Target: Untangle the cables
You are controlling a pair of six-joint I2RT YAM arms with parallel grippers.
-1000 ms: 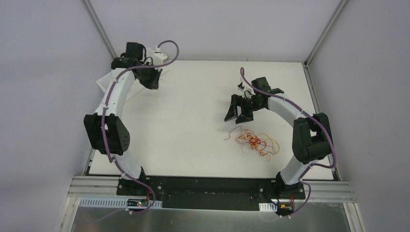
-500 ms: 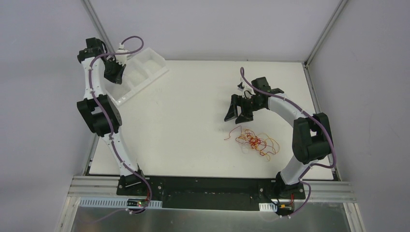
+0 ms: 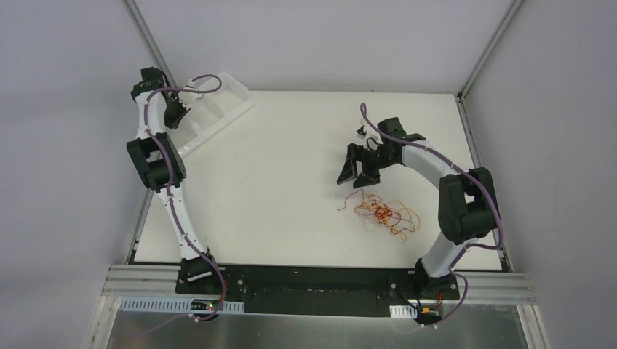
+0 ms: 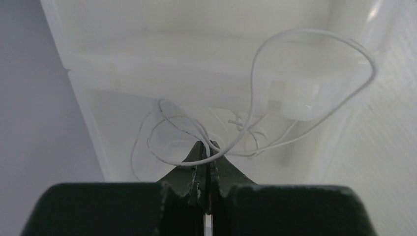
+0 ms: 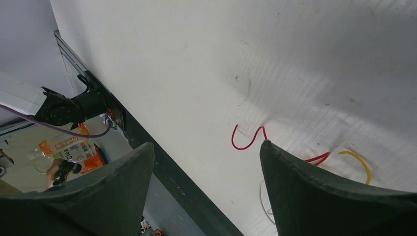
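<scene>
From where I stand, the white counter takes up most of the scene, with two arms bolted at its near edge. The left arm stretches to the far left corner and the right arm curls over the right half. One clear divided tray sits at that far left corner. The left gripper hangs over it with its jaws pinched together on a thin white wire, which loops up and back down into the tray. More pale loops lie in there, and I can't tell whether they are one wire or several. The right gripper hovers with its jaws wide apart, holding nothing, just beyond the single tangle of red, orange and yellow cables on the counter's right side. The strands are too knotted to count. The right wrist view shows a red strand and a yellow strand straying from the tangle's edge. As I read it, one freed wire is being dropped off while most of the untangling is not yet done. Next, I'd expect the left jaws to let go over the tray. The right gripper would then need to come down on a loose end, perhaps that red one, and draw it out gently so the knot doesn't tighten.
</scene>
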